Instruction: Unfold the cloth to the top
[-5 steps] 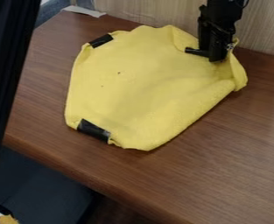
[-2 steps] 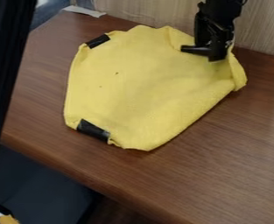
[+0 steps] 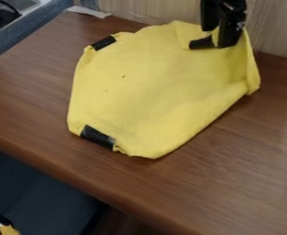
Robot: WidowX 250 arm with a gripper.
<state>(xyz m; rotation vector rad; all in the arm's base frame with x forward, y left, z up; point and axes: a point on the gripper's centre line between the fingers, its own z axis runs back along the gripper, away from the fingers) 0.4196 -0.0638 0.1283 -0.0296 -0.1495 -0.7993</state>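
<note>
Cloth (image 3: 136, 94), yellow, far right corner: that's where I've got the gripper (image 3: 221, 40), clamped on a bit of fabric and pulled up, near the table's (image 3: 243, 160) back edge by the wood panel (image 3: 275, 30). Right beside the grip the fabric stands up in a loose flap, its right side folded over and hanging down to the tabletop. From my end, the rest of the cloth runs out below the gripper and to its left, flat on the table with light creases. One dark tape piece (image 3: 104, 43) sits on its far left corner, another (image 3: 97, 136) on the near left one, closer to the table's front edge. Past that, a pale strip (image 3: 88, 11) at the table's far left corner.

Progress call: main body spread, so I'd say well along, not done. Left to do: carry the held corner toward the back edge, open out the right-hand fold, lay it flat, let go. Risk: I drag the whole cloth along, or the fold tucks back under.
</note>
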